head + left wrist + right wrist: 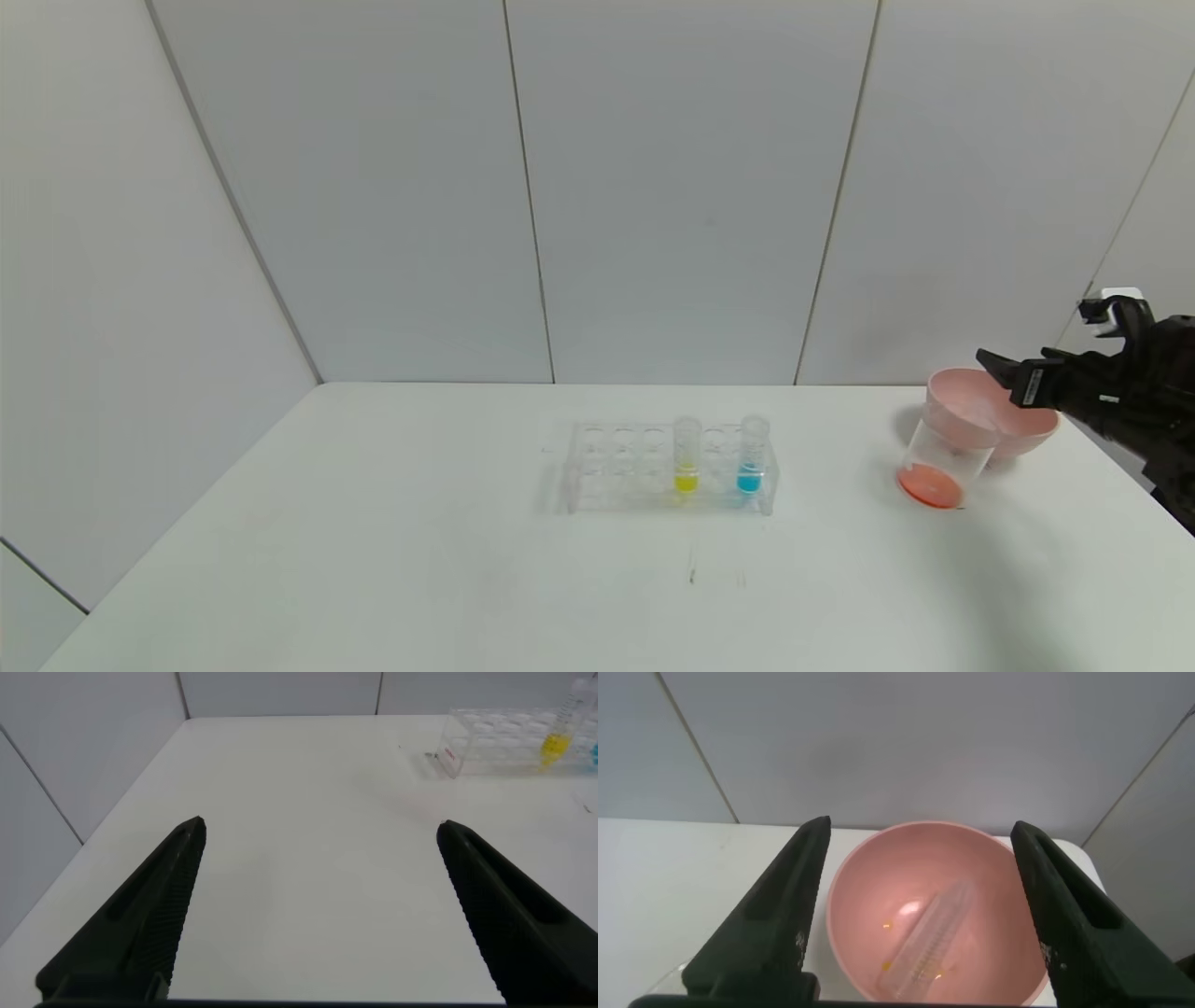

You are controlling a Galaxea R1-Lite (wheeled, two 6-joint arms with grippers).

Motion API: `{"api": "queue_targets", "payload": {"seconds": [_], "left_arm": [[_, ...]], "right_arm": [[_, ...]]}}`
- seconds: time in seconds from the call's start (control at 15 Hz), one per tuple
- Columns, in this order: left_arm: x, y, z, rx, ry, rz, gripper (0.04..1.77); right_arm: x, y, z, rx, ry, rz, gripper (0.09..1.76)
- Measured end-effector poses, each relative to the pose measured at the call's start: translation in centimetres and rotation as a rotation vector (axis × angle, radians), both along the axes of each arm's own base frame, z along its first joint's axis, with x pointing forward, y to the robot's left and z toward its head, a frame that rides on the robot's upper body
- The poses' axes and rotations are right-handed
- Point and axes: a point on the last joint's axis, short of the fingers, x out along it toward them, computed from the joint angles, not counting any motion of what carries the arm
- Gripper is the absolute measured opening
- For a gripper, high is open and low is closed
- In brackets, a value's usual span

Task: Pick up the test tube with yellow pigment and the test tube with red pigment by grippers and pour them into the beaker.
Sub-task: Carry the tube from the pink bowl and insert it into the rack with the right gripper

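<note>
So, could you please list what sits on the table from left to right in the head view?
Clear tube rack → test tube with yellow pigment → blue-liquid tube → beaker → pink bowl.

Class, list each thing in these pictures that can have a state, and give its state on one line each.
test tube with yellow pigment: upright in rack, liquid inside
blue tube: upright in rack
beaker: upright, red-orange liquid at bottom
pink bowl: holds an emptied tube lying down
right gripper: open, above bowl
left gripper: open, holding nothing

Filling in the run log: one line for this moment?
right gripper: open over pink bowl, empty tube inside | beaker: red | yellow tube: racked | left gripper: open, idle
</note>
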Motion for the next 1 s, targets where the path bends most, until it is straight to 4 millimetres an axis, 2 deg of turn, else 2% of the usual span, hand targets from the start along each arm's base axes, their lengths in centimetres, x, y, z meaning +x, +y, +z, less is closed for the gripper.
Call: {"api": "queue_targets", "payload": {"seconds": [0.2, 0.33, 0.47, 0.6, 0.8, 1.0], "left_arm": [[0.0, 0.0, 0.0, 0.0, 0.0, 0.0, 1.76], [0.0, 0.0, 0.0, 0.0, 0.0, 0.0, 1.76], [0.0, 0.0, 0.0, 0.0, 0.0, 0.0, 1.76], [0.0, 0.0, 0.0, 0.0, 0.0, 0.0, 1.76], [0.0, 0.0, 0.0, 0.0, 0.0, 0.0, 1.76], [0.0, 0.0, 0.0, 0.0, 0.0, 0.0, 1.76]], "right_arm": [[-0.7, 0.5, 3.4, 0.009, -0.063, -0.034, 1.49], [-1.6, 2.4, 6.1, 0.071, -0.066, -0.033, 1.54], [-2.7, 6.5, 8.5, 0.137, -0.051, 0.004, 1.58], [-4.1, 11.5, 9.8, 0.198, -0.04, 0.025, 1.61], [-7.7, 19.2, 9.0, 0.222, 0.012, 0.029, 1.64], [-13.7, 25.3, 5.6, 0.193, 0.073, 0.12, 1.66]]}}
